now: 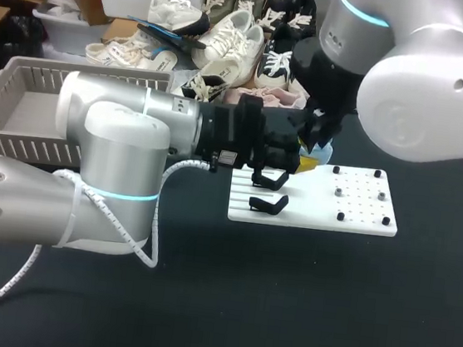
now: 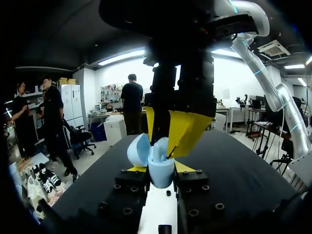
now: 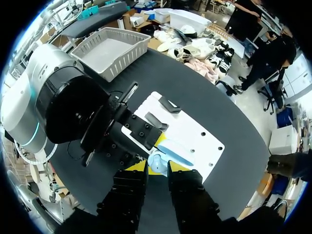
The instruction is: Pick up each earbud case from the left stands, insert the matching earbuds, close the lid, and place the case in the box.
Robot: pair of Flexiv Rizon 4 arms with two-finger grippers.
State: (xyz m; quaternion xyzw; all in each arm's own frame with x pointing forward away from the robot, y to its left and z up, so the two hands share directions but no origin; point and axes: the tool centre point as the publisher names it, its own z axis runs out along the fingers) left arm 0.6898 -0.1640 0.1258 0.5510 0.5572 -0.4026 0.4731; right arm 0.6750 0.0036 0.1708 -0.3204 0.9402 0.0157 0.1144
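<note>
A pale blue earbud case (image 2: 159,161) stands with its lid (image 2: 138,150) swung open, and my left gripper (image 2: 158,168) is shut on its base from both sides. It is held just above the white board (image 1: 360,220). My right gripper (image 3: 158,166) comes straight down onto the open case (image 3: 170,152); its yellow fingers (image 2: 187,129) stand slightly apart at the case's mouth, and I see part of the case between them. In the head view both grippers meet at the case (image 1: 310,159), which is mostly hidden there. Two black stands (image 1: 271,179) on the board are bare.
A grey slatted basket (image 1: 21,112) sits at the back left of the dark table. The right half of the board carries several small black pegs (image 1: 340,216). My left arm's white cable (image 1: 153,240) hangs over the table's left side.
</note>
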